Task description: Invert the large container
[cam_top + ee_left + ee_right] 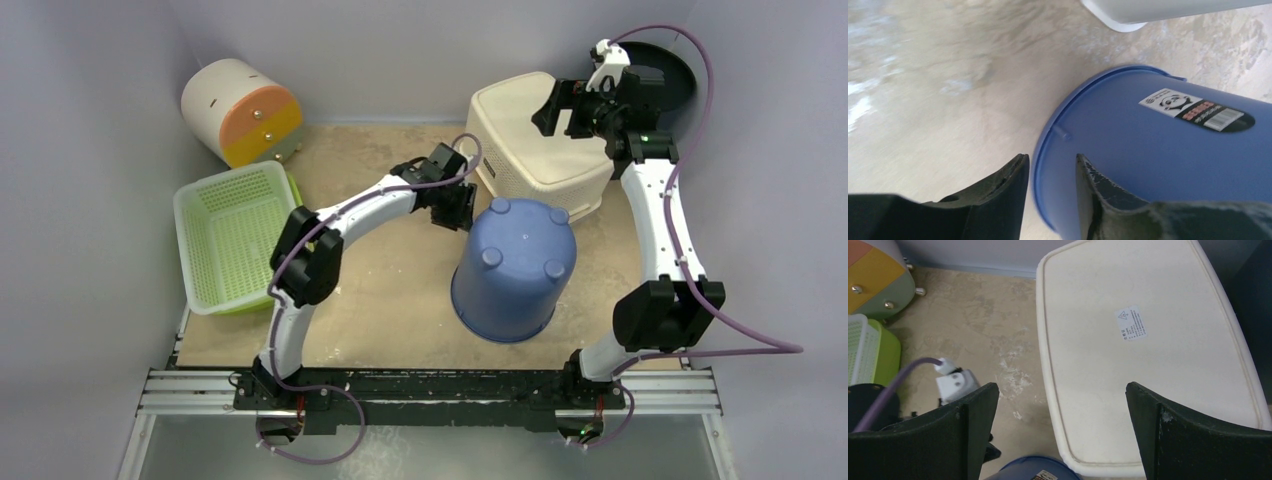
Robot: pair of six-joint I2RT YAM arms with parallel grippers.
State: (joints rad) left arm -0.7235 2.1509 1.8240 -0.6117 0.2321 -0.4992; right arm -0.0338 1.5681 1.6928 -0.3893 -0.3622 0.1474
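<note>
A blue bucket stands mouth-down in the middle of the table, its footed base facing up. A cream rectangular basket sits base-up behind it. My left gripper is open beside the bucket's upper left edge. In the left wrist view the bucket fills the right side, and its mouth rim shows in the gap between my fingers, which hold nothing. My right gripper hovers wide open and empty over the cream basket; the bucket's edge shows below it.
A green mesh basket lies at the left. A round cream cabinet with orange and yellow drawers stands at the back left. A black dish leans in the back right corner. Grey walls enclose the table.
</note>
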